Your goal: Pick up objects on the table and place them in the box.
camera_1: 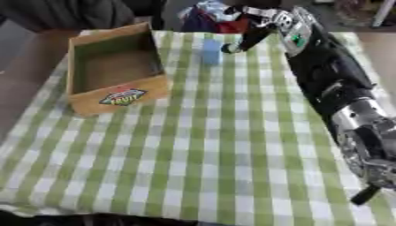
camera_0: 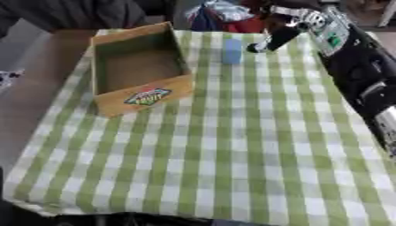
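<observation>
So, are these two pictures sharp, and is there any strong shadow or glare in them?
Left eye view: soft all over, the label on the box cannot be read; the light is even, and only the inside of the box is shaded. Right eye view: equally blurred, the blue object is a plain shape near the right hand, with small bright glints on the silver joints of the arm.

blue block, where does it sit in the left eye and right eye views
Left eye view: the blue block lies near the top, a little right of centre, on the checked cloth, right of the box.
Right eye view: the same block sits near the top at about mid-width.
Shared landmark: the box's front label; the block lies up and to its right in both views.
</observation>
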